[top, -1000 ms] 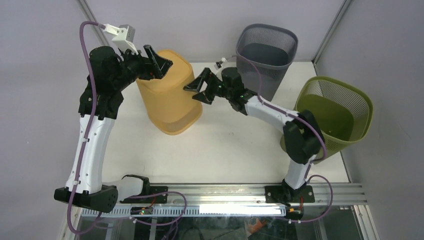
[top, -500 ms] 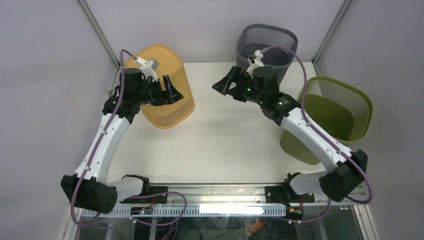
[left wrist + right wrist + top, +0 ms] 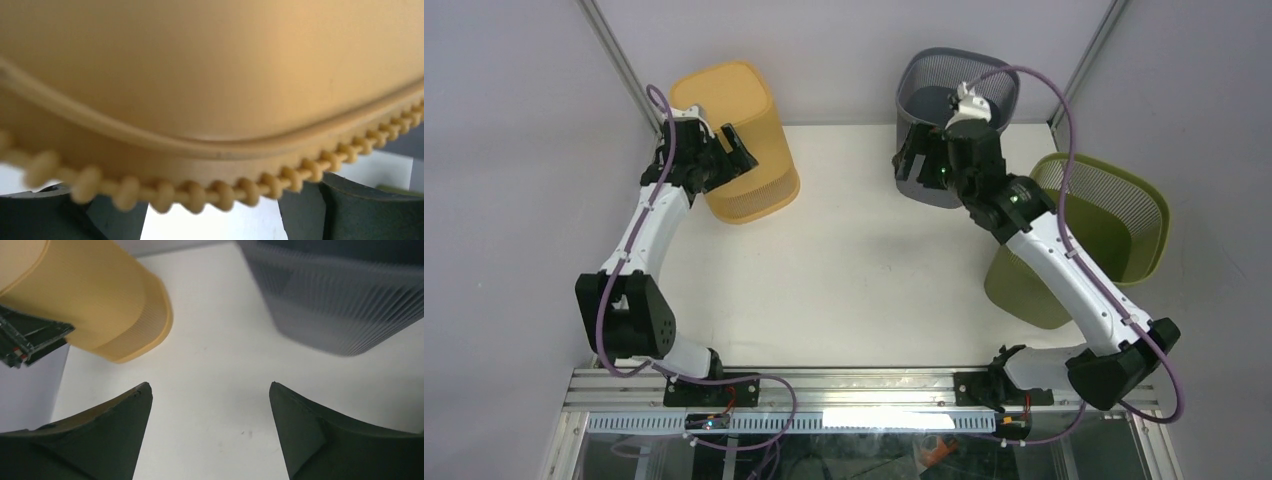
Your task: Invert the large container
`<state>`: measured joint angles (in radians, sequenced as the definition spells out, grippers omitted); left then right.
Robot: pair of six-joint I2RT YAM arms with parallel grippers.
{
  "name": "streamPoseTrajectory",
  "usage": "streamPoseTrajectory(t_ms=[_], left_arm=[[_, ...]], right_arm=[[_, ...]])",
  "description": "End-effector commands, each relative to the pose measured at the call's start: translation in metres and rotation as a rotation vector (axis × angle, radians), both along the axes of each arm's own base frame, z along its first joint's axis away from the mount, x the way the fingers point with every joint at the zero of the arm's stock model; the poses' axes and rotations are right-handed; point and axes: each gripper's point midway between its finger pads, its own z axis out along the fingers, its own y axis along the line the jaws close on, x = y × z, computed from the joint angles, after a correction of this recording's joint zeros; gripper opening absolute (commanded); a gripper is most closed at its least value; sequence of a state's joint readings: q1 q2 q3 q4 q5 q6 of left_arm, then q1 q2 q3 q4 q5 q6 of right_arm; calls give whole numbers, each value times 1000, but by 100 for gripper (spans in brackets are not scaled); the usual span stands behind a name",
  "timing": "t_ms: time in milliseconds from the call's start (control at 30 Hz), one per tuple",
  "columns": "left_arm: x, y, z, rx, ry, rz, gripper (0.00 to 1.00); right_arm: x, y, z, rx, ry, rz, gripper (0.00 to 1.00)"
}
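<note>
— Grey walls closed in a white table (image 3: 864,280), with three mesh baskets set along its far and right edges. Which one counted as the large container?

— I judged it to be the orange basket (image 3: 729,110) at the upper left of the overhead view, since that was the one an arm was working at. It stood with its solid base up and its wide rim down on the table, so by my reading the turn was essentially done.

— And the left gripper (image 3: 736,162)?

— It sat against the basket's near side, just under the base. In the left wrist view the solid base and its beaded mesh edge filled the top of the frame, and the two dark fingers (image 3: 45,217) stood apart at the bottom corners with bare table between them. It was spread, not clamped. Whether a finger touched the mesh I could not tell.

— Why so close, then?

— Probably because that edge was where the basket could be steadied or tipped.

— What about the right gripper (image 3: 907,160)?

— It hovered at the upper middle, just beside the grey basket (image 3: 959,80), with its fingers (image 3: 100,440) wide and nothing between them. It was well apart from the orange one, probably to stay out of the way.

— And the third?

— The green basket (image 3: 1114,230) sat at the right edge, mouth up and apparently tilted, with nothing touching it.
</note>
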<state>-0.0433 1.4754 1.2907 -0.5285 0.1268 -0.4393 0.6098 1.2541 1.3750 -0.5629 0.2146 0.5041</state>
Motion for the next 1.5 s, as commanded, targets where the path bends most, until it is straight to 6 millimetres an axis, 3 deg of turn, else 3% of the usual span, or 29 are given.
streamPoseTrajectory(t_ms=[0,200,333,500,700,900,1000,1067,1233,1333,1467], left_arm=[[51,33,40,-31,-165,116,84],[72,77,60,-13,-201,229,84],[65,104,78,31,-220,311,84],[42,106,103,60,-259,321,84],[-2,76,153,40,-381,195,84],[-31,-1,170,-12,-435,-50,84],[-38,-34,168,-53,-422,-147,84],[-40,-46,164,-74,-407,-181,84],[-36,-58,156,-84,-380,-212,84],[-34,-62,156,-86,-379,-221,84],[-32,-65,155,-88,-375,-225,85]], right_arm=[[28,-61,69,-264,-181,-168,91],[65,-96,89,-406,-179,-194,91],[91,-90,81,-481,-162,-99,91],[117,-85,64,-543,-126,-1,94],[133,-70,32,-529,-70,213,94],[142,-70,-8,-599,7,319,91],[133,-67,-14,-601,26,369,81],[125,-69,-10,-601,26,375,66],[109,-63,8,-572,-11,384,29],[100,-49,17,-544,-38,402,6],[85,-11,26,-485,-68,461,0]])
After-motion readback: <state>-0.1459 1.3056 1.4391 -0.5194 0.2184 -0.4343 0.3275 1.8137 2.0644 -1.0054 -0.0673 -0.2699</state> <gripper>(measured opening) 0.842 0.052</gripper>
